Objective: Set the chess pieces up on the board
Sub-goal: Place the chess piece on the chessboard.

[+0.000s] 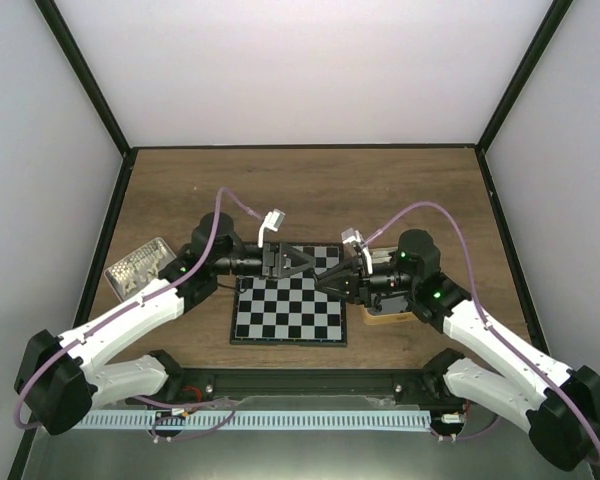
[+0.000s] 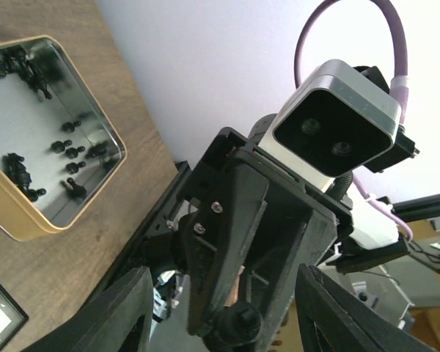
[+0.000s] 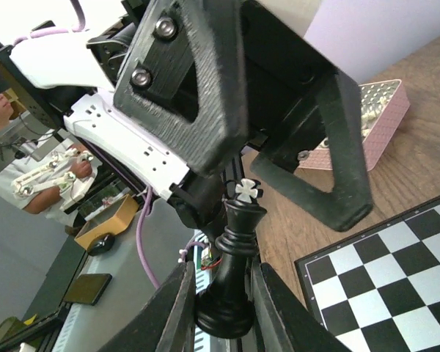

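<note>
**Soft light above, glare at the wrists**

Overhead we find soft, even light and faint shadows on the table (image 1: 310,190). At the left wrist the wall (image 2: 205,59) burns out white and the tin (image 2: 11,216) glares inside. At the right wrist the black king (image 3: 233,275) is sharp, the background blurred.

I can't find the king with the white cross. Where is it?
The king is pinched by its base in the right gripper, over the board, between the fingers of the open left gripper.
</note>
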